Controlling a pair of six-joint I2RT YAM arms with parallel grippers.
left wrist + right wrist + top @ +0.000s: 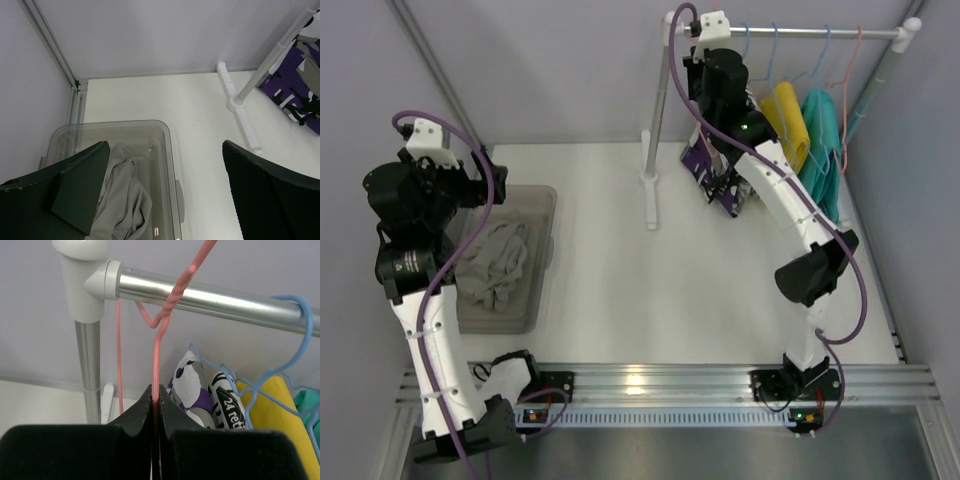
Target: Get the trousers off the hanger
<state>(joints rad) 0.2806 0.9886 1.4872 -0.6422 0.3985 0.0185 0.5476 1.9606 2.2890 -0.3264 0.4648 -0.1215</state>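
Observation:
The purple, white and black patterned trousers [720, 186] hang under the left end of the clothes rail [820, 34]; they also show in the right wrist view [194, 390] and at the edge of the left wrist view [299, 95]. My right gripper [155, 390] is shut on the thin pink wire of a hanger [158, 345] whose hook lies over the rail [210, 296]. In the top view the right gripper [708, 62] is up at the rail's left end. I cannot tell which hanger carries the trousers. My left gripper [170, 200] is open and empty above a grey bin.
The grey bin [542, 215] at the left holds a crumpled grey garment [500, 262]. Yellow [788, 122] and teal [822, 140] garments hang on blue hangers [300, 335] further right on the rail. The rail's white post and foot [650, 185] stand mid-table.

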